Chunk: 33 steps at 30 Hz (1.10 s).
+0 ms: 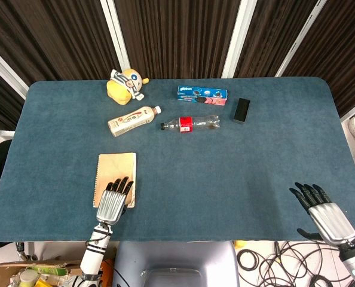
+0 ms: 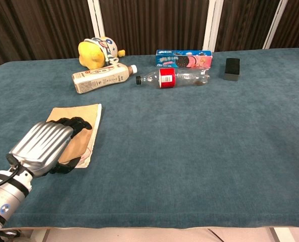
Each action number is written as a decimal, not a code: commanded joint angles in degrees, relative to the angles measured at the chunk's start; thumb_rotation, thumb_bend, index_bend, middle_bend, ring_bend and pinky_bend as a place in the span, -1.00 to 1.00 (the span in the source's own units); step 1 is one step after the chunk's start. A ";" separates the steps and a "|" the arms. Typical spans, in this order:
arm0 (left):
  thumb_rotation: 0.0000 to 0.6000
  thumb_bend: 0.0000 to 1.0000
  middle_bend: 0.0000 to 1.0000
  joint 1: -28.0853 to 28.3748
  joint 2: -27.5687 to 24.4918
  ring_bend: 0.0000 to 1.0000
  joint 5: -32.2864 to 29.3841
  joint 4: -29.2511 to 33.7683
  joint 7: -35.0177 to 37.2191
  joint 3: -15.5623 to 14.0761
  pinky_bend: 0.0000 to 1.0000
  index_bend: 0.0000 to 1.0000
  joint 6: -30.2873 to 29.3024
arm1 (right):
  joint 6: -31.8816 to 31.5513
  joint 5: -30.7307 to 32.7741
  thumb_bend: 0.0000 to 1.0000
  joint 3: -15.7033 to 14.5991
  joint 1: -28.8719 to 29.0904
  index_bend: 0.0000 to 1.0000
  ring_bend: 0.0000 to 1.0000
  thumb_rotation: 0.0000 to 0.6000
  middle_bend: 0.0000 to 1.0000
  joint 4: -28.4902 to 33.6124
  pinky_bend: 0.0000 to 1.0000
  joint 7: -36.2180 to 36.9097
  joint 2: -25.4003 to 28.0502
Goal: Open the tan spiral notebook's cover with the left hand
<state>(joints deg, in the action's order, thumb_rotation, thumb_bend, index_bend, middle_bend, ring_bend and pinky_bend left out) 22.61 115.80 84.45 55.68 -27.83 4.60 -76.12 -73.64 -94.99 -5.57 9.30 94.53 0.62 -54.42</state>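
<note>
Step in hand: reaching and settling on the tan spiral notebook (image 1: 115, 177), cover slightly lifted at the right edge, page beneath showing.
Left hand (image 1: 113, 202): palm down over the near half of the notebook, fingers (image 2: 75, 123) loosely together and curled onto the cover; holding nothing as far as both views show; contact with the cover looks likely but cannot tell for sure.
Right hand (image 1: 322, 214): at the near right corner of the table (image 1: 237, 179), fingers spread, holding nothing, well apart from the notebook.
Notebook place: near left part of the table, well apart from the milk bottle (image 1: 134, 120) and clear bottle (image 1: 189, 124) further back.
Long axis: running away from the robot, near edge to far edge, barely tilted.
Spiral side: along the left long edge in the head view; free edge on the right.
Next move, judged: fingertips hooked under the right free edge, cover swung up and over toward the left.
Risk, judged: whole notebook sliding or lifting instead of the cover alone.
</note>
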 commanded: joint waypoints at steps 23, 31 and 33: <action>1.00 -0.31 -0.62 -0.04 -0.42 -0.54 -0.93 -1.07 -1.47 0.72 -0.26 0.05 -0.35 | -0.11 -0.24 -0.81 -0.23 -0.06 -1.00 -1.00 1.00 -1.00 -0.01 -0.89 -0.03 0.02; 1.00 -0.28 -0.61 -0.27 -0.71 -0.53 -0.49 -1.85 -1.30 0.99 -0.25 0.10 -2.17 | 0.51 -0.45 -0.81 -0.28 0.39 -1.00 -1.00 1.00 -1.00 -0.07 -0.89 0.32 0.18; 1.00 -0.22 -0.58 -0.42 -0.67 -0.50 -0.08 -2.19 -0.62 1.15 -0.22 0.19 -3.39 | 0.77 -0.45 -0.81 -0.30 0.54 -1.00 -1.00 1.00 -1.00 -0.02 -0.89 0.32 0.21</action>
<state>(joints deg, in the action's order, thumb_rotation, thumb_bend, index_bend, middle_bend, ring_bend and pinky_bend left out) 22.30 115.13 84.09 53.72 -28.86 5.63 -78.89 -72.91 -95.43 -5.86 9.80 94.49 0.93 -54.23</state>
